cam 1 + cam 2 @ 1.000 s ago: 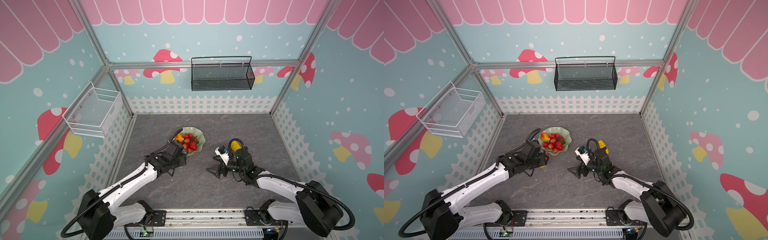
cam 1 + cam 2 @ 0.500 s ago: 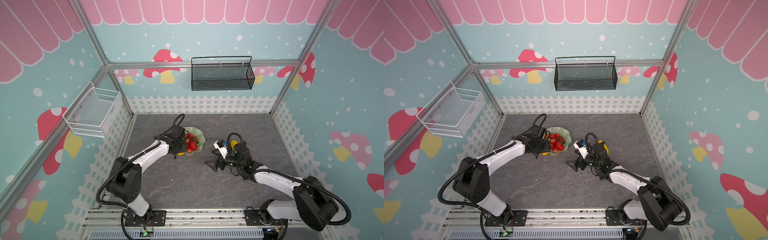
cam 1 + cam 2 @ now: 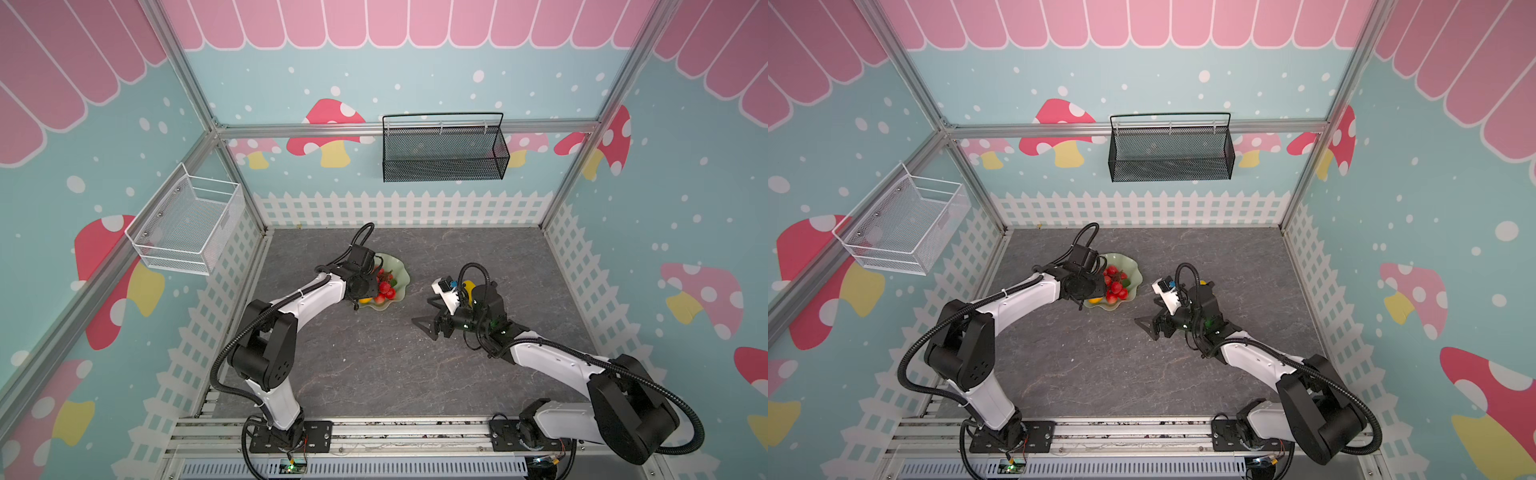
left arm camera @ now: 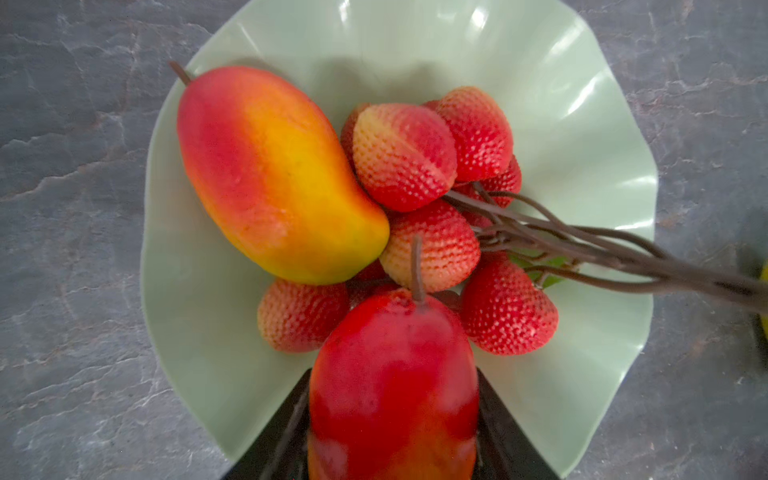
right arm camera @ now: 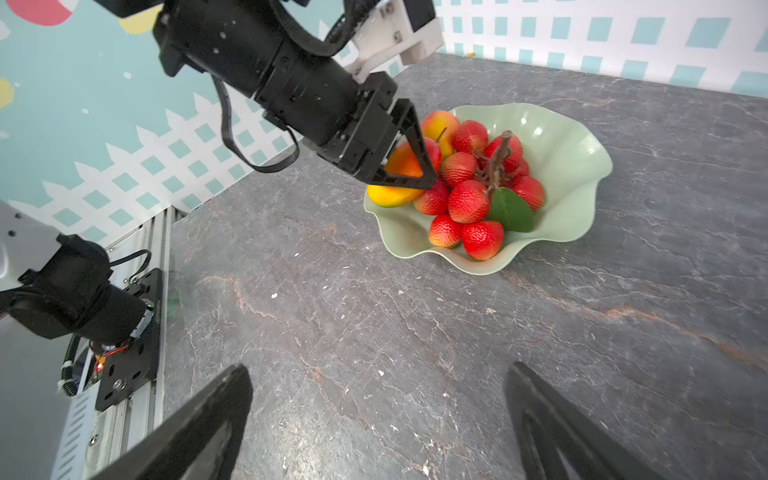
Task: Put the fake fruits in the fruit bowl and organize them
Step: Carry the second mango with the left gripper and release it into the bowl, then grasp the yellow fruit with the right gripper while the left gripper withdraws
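The pale green fruit bowl (image 3: pixel 400 272) (image 3: pixel 1134 266) (image 4: pixel 582 124) (image 5: pixel 573 174) holds a cluster of red berries (image 3: pixel 384 289) (image 4: pixel 415 166) (image 5: pixel 469 199) and one mango-shaped fruit (image 4: pixel 270 174) (image 5: pixel 438 122). My left gripper (image 4: pixel 393 374) (image 3: pixel 363 293) is opening around a second mango-shaped fruit (image 4: pixel 395 332) (image 5: pixel 390 193), low over the bowl's near-left rim. The yellow oblong fruit (image 3: pixel 468 286) (image 3: pixel 1202 283) lies on the floor right of the bowl, mostly hidden behind my right wrist. My right gripper (image 5: pixel 374 395) (image 3: pixel 424 311) is open over bare floor, empty.
A white wire basket (image 3: pixel 187 224) hangs on the left wall and a black mesh basket (image 3: pixel 442 153) on the back wall. White picket fencing (image 3: pixel 399 208) edges the grey stone floor. The arm bases sit on the metal rail (image 3: pixel 374 432) along the front.
My left arm has carried the mango-shaped fruit back and down to the bowl's rim. My right gripper shifted slightly and stayed open.
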Controlling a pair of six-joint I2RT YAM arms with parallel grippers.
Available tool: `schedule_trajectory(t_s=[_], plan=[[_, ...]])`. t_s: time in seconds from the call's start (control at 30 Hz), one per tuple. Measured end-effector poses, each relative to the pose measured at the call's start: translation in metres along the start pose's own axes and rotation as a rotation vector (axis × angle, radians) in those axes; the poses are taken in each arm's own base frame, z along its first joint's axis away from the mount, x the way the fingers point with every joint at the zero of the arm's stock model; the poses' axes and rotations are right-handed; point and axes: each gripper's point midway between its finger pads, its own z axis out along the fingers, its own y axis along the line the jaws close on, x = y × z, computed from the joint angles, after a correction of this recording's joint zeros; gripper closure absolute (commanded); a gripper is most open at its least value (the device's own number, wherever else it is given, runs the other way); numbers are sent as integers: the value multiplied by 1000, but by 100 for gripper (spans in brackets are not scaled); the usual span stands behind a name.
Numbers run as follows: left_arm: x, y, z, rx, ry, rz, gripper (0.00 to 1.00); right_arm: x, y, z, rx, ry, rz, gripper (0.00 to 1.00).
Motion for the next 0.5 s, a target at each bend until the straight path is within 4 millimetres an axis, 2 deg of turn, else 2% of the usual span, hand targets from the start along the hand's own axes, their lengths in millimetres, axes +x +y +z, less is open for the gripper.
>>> schedule_trajectory(t_s=[0.07,0.1,0.13,0.2,0.3,0.43,0.5], plan=[[-1,1,0,-5,-4,1,35,-1,-24,-8,77,-9,58,2],[-1,1,0,-8,-6,5,30,-2,-44,-16,140,-18,98,2],[-2,2,-1,-9,-10,11,20,-2,-65,-26,213,-27,136,2],[-4,3,-8,-9,-29,26,11,2,-102,-45,360,-31,194,2],[-11,2,-27,2,-85,53,0,5,-134,-64,529,3,232,2],[-25,-9,-64,53,-202,104,0,-11,-168,-76,672,13,235,0],[-23,-26,-85,105,-255,162,0,-8,-182,-79,723,30,241,1]])
